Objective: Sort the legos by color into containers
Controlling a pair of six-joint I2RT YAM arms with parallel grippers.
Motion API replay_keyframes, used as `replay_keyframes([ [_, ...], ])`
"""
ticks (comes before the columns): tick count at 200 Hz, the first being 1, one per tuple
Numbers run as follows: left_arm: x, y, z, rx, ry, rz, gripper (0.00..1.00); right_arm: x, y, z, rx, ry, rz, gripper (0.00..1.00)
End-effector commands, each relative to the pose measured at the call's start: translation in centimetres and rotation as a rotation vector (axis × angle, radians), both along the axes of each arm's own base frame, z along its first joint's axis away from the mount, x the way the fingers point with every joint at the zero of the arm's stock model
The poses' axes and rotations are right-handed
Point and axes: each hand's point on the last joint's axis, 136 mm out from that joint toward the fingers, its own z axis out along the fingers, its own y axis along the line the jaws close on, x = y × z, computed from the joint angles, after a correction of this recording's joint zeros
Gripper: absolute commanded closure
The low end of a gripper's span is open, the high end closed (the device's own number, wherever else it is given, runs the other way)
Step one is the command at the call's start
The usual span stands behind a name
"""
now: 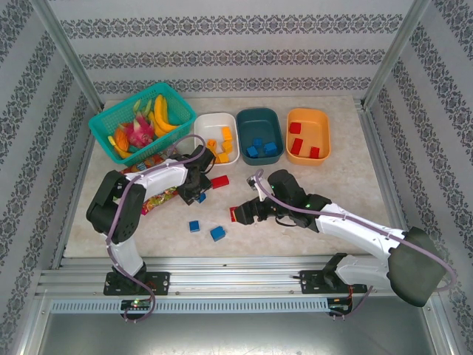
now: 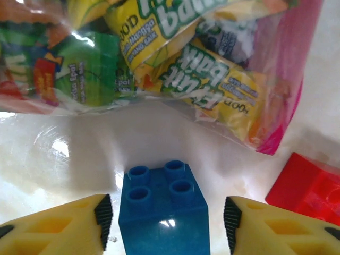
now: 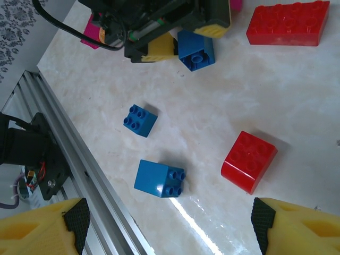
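My left gripper point(image 2: 166, 217) is open around a blue lego point(image 2: 162, 207) standing on the table, with a thin gap at each pad; from above this lego point(image 1: 201, 197) sits beside the left gripper point(image 1: 194, 194). The right gripper point(image 3: 170, 228) hovers open and holds nothing. Ahead of it lie a red lego point(image 3: 249, 161) and two blue legos point(image 3: 159, 179) point(image 3: 140, 120). A long red lego point(image 1: 219, 181) lies near the left gripper. The white container point(image 1: 203, 126) holds orange bricks, the teal container point(image 1: 259, 115) blue ones, the orange container point(image 1: 325, 126) red ones.
A colourful candy bag point(image 2: 175, 58) lies just beyond the left fingers. A teal mesh basket point(image 1: 111, 122) of toy fruit stands at the back left. The aluminium rail point(image 3: 79, 149) runs along the table's near edge, close to the loose blue bricks.
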Motion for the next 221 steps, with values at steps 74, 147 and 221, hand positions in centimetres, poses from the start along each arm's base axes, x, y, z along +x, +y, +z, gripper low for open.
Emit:
replay_keyframes([
  [74, 0.5, 0.6, 2.0, 0.021, -0.041, 0.01, 0.73, 2.4, 1.5, 3.5, 0.106, -0.138, -0.01, 0.19],
  [147, 4.0, -2.6, 11.9, 0.047, -0.218, -0.285, 0.75, 9.8, -2.1, 12.1, 0.236, -0.304, -0.317, 0.17],
  [221, 14.8, -13.4, 15.2, -0.093, -0.497, -0.582, 0.74, 18.0, -10.6, 14.3, 0.219, -0.347, -0.761, 0.15],
])
